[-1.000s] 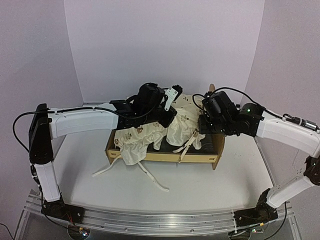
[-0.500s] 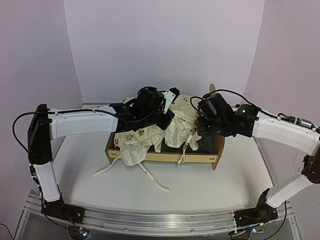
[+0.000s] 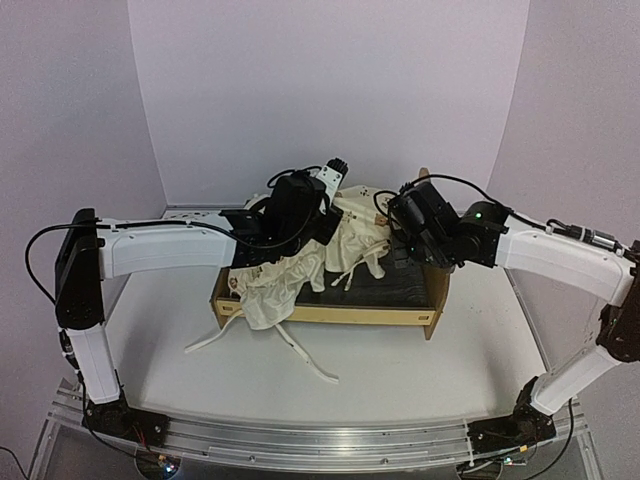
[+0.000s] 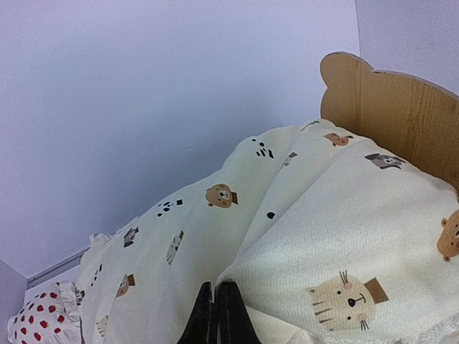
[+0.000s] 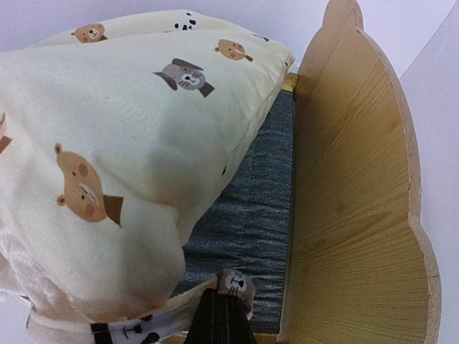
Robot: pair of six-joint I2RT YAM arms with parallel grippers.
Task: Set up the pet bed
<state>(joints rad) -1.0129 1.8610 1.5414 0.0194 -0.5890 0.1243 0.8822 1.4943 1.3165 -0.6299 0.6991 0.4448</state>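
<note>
The pet bed (image 3: 330, 312) is a light plywood frame in the middle of the table, with its bear-ear headboard (image 5: 351, 179) at the right end and a grey felt base (image 5: 258, 208). A cream animal-print cover (image 3: 352, 235) is held up over the bed, and its left part droops over the front rail. My left gripper (image 4: 218, 304) is shut on a fold of the cover (image 4: 215, 236). At the headboard end, my right gripper (image 5: 228, 301) is shut on a tie of the cover, just above the felt.
Long cream ties (image 3: 300, 350) of the cover trail over the table in front of the bed. A white pillow with red strawberries (image 4: 36, 319) lies behind the bed's left end. The back wall stands close behind the bed.
My left gripper has lifted the cover and carried it back and to the left. Its right part has come off the bed, baring more grey felt near the headboard.
</note>
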